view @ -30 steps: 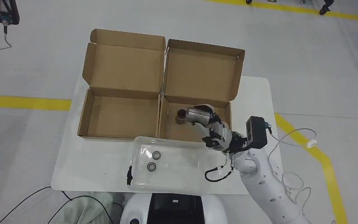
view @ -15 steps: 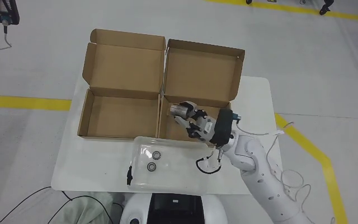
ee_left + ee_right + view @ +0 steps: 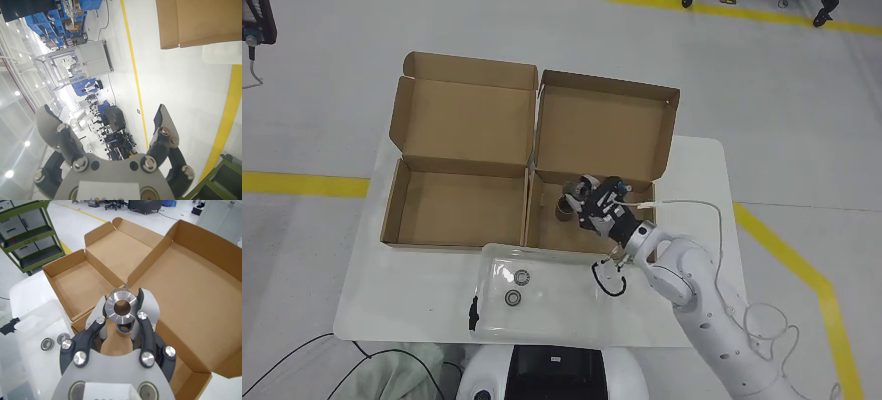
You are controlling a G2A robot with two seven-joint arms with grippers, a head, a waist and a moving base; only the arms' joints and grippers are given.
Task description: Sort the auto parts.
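Observation:
My right gripper (image 3: pixel 121 306) (image 3: pixel 579 195) is shut on a shiny steel sleeve (image 3: pixel 121 308) with a round bore, held above the floor of the right cardboard box (image 3: pixel 637 210). Another dark-rimmed metal ring (image 3: pixel 123 329) (image 3: pixel 563 208) stands on that box's floor just under the held sleeve. Two bearing rings (image 3: pixel 517 285) (image 3: pixel 47 344) lie in the clear plastic tray (image 3: pixel 572 310) at the table's front. My left gripper (image 3: pixel 104 121) is open with nothing between its fingers, facing the room and the floor beside the table.
A second open cardboard box (image 3: pixel 447 205) sits to the left of the first, with a bare floor. Both lids stand up at the back. The white table (image 3: pixel 697 190) has free room at its right side. A green cart (image 3: pixel 28 237) stands off the table.
The right arm has swung left and deeper over the right box, carrying the steel sleeve down toward the ring on its floor.

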